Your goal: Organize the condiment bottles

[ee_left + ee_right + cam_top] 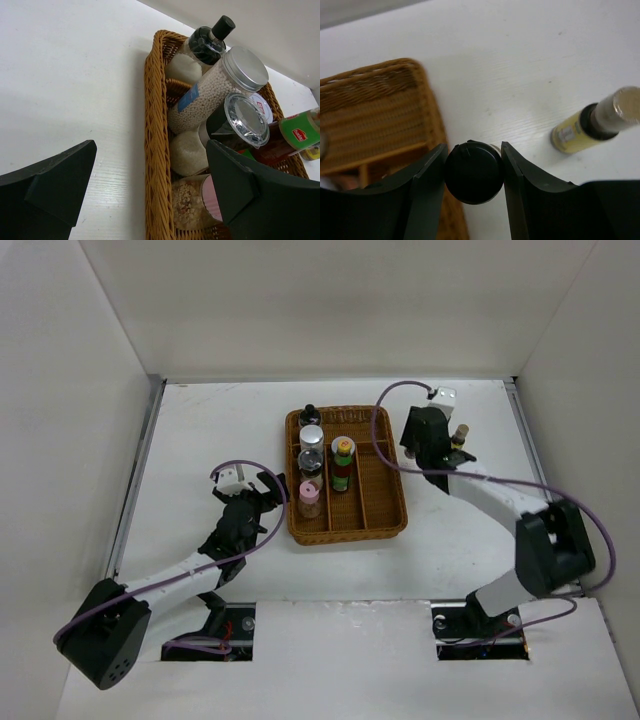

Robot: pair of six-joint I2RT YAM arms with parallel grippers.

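Observation:
Several condiment bottles stand in the wicker tray (385, 502): black cap (309, 416), silver cap (312, 436), dark grey lid (311, 460) and pink cap (309, 492) in the left lane, and a yellow-capped, green-labelled bottle (343, 455) in the middle lane. My right gripper (432, 445) is just right of the tray, shut on a black-capped bottle (473, 175). I cannot tell whether that bottle rests on the table. A yellow bottle with a tan cap (592, 125) stands on the table to its right. My left gripper (262, 492) is open and empty at the tray's left rim.
In the left wrist view the tray's left rim (155, 125) lies between my open fingers (235, 185), with the pink-capped jar (197, 202) closest. The tray's right lane (385, 475) holds nothing. White walls enclose the table on three sides.

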